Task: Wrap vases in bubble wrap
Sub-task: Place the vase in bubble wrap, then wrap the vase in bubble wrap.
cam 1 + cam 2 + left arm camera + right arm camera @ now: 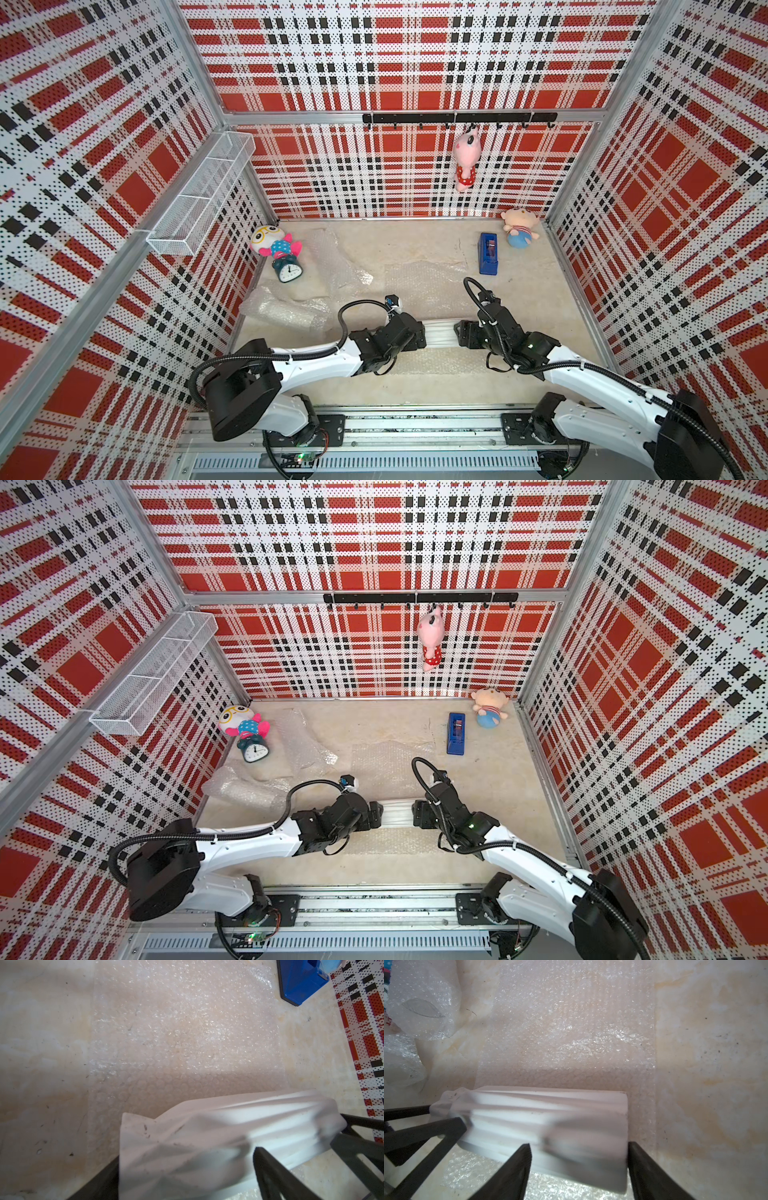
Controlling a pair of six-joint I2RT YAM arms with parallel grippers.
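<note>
**Vase laid down for wrapping.** A white ribbed vase (439,332) lies on its side across the near part of a flat sheet (419,286) of bubble wrap, mid-worktop (540,332), between my two arms. My left end effector (420,334) stands at one end of it and my right end effector (458,332) at the other. Both have their jaws spread. The wrist views show one finger past each end face and one over the ribbed body, pinching nothing. The vase appears to rest on the sheet by its own weight.

The layout reads as deliberate. The vase lies crosswise, with a short strip of sheet on my side and a long run beyond it, so the wrap can, I judge, be rolled round the body. Standing at the ends leaves the middle free for that.

The vase's ends come close to the sheet's side edges; whether they overhang, I cannot tell. Beyond the vase the sheet is bare to its far edge, whose corner lies near the blue tape dispenser (488,253). Bare worktop runs toward the right wall. On the left, two crumpled bundles (286,311) of wrap sit well apart from the vase, so a roll away from me looks unobstructed. The round body may, I judge, wander once nudged.
</note>
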